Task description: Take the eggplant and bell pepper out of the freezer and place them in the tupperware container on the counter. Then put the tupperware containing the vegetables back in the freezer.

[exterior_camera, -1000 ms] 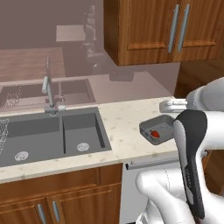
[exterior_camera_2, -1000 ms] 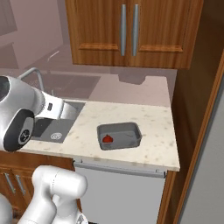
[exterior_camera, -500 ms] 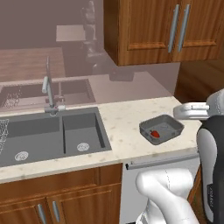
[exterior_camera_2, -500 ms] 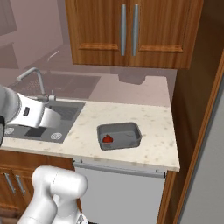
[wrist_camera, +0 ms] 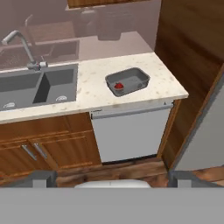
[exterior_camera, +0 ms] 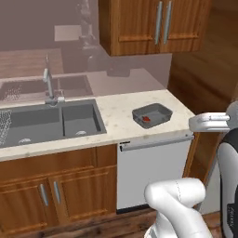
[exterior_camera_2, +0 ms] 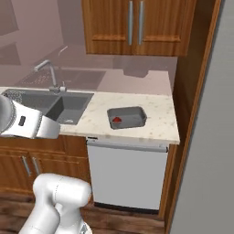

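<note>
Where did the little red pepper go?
The bell pepper sits inside the tupperware container on the counter, right of the sink.

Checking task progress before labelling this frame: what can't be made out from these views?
- Eggplant: none can be made out. The tupperware container holds the red bell pepper; its near wall hides part of the floor in every view.
- Freezer: cut off by the right edge in the right base and hand views; the interior is not visible.
- Bell pepper: too small to judge shape or resting pose.
- Gripper: fingertips wide apart in the hand view, nothing between them.
</note>
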